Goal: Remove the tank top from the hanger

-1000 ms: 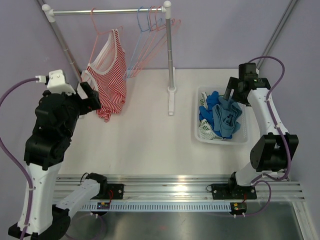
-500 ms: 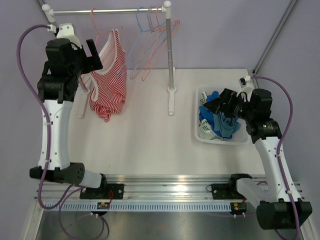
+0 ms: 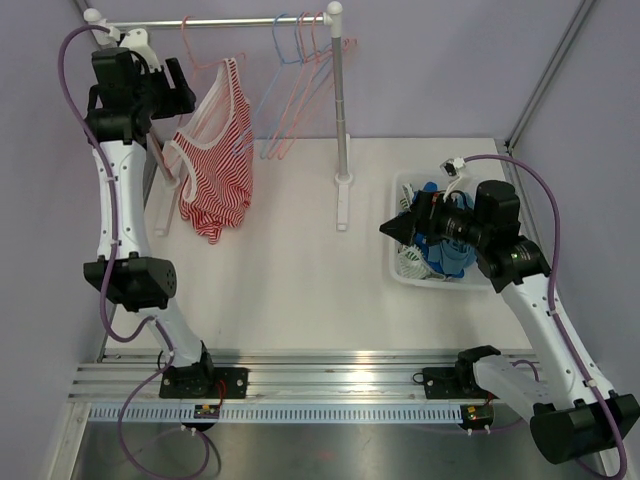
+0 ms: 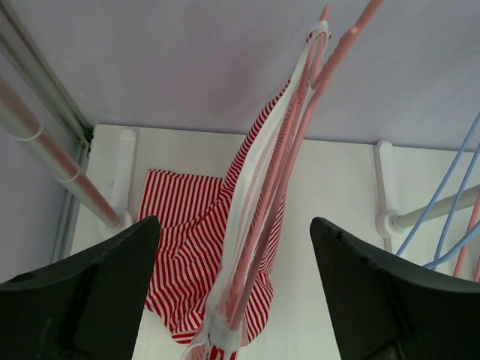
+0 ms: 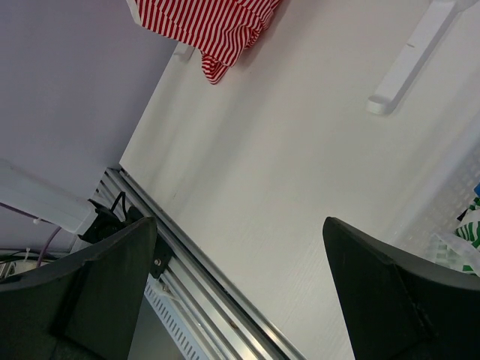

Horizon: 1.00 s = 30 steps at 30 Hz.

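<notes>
My left pincer (image 4: 234, 225) is wide open and empty, facing the striped tank top (image 3: 218, 165) on its pink hanger (image 4: 346, 49) at ten o'clock. My right pincer (image 5: 240, 225) is open and empty too, at three o'clock over the desk (image 3: 290, 280).

This is a robotics lab test cell. A plain lilac backdrop (image 3: 450, 70) closes it in, and a white table (image 3: 290, 280) is fronted by an aluminium rail (image 3: 340, 380). A small clothes rack (image 3: 342, 120) stands as a prop.
</notes>
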### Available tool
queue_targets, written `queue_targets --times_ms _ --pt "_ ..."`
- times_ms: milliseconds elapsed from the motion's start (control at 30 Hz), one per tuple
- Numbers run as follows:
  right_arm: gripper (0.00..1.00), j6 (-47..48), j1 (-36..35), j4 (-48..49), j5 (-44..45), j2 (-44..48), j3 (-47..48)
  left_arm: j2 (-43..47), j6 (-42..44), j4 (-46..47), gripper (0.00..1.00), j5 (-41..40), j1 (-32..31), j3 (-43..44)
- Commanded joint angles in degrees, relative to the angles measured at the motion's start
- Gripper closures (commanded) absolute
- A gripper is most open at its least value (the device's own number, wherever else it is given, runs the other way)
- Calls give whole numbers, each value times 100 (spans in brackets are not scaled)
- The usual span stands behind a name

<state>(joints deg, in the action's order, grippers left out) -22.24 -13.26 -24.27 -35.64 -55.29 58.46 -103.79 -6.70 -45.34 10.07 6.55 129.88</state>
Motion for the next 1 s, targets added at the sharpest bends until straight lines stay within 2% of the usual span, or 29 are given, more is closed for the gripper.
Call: queue_targets --times_ms 0,100,133,200,267,367,433,467,500,667,767,967 --pt "0 167 -151 160 -57 79 -1 -185 160 315 30 979 -31 458" --pt "0 176 -160 177 -57 10 -10 -291 99 333 43 1015 -22 503" --pt "1 185 -168 108 -66 -17 60 -291 107 333 59 971 -31 494" --pt "1 211 -177 63 -127 -26 87 -282 151 324 71 919 -22 503" --pt "1 229 -195 63 -110 61 78 -230 151 333 71 883 -31 494" --pt "1 246 -204 89 -101 141 61 -203 151 333 51 795 -31 468" --pt "0 255 -212 89 -110 194 69 -230 151 316 52 813 -31 467" --pt "0 264 -204 89 -119 194 78 -256 177 307 56 822 -48 468" --pt "1 264 -212 81 -128 202 78 -291 204 272 71 822 -57 476" --pt "0 290 -221 81 -128 264 69 -432 415 78 77 541 -215 616" --pt "1 325 -213 72 -102 282 87 -414 319 104 100 549 -241 652" --pt "0 378 -230 45 -66 360 122 -73 98 534 100 401 -513 609"
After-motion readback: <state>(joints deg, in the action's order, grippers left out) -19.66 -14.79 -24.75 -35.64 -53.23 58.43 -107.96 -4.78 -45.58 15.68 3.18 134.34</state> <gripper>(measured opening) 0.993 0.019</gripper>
